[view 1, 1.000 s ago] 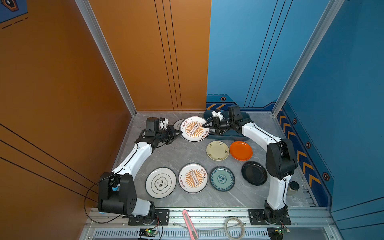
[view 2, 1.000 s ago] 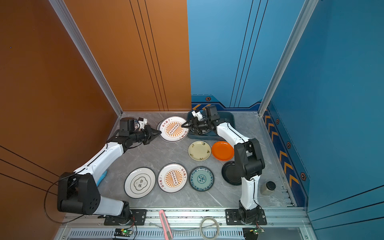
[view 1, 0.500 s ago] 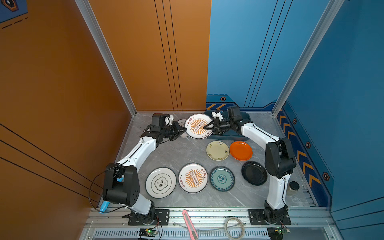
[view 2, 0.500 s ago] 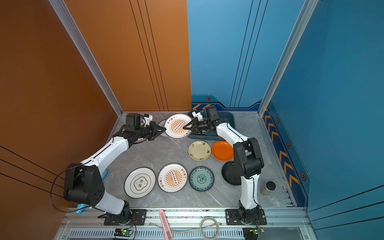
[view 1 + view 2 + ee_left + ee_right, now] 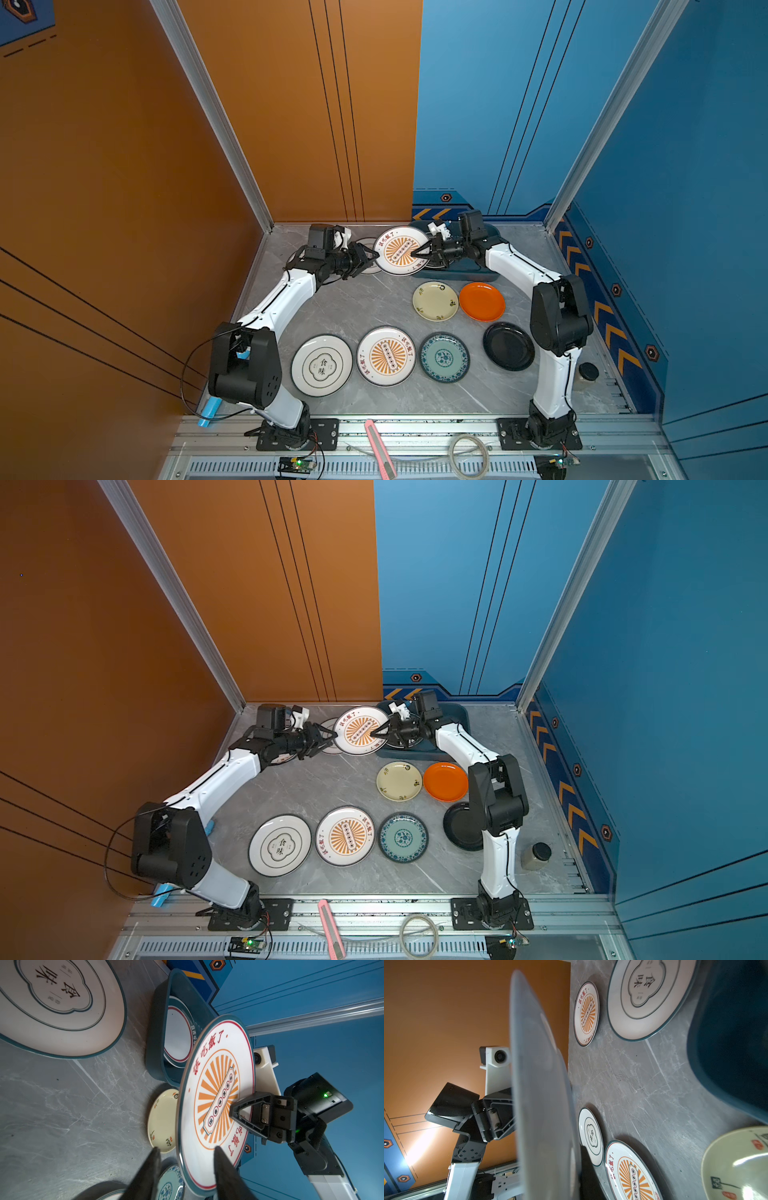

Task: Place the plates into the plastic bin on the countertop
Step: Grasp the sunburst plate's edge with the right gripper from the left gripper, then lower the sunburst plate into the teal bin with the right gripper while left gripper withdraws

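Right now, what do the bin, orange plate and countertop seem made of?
Bin: likely plastic, satin dark teal; rounded moulded rim, soft sheen.
Orange plate: plastic or melamine, possibly glazed ceramic; uniform colour, mild gloss.
Countertop: stone or stone-look laminate, matte grey with white veins; cannot tell which.

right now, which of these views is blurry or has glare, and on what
Right wrist view: the held white round plate with the orange sunburst shows its grey underside out of focus, and glare blooms on the orange wall panel. Left wrist view: that plate's face is sharp, the left gripper's black fingertips soft. Both top views: even light, crisp.
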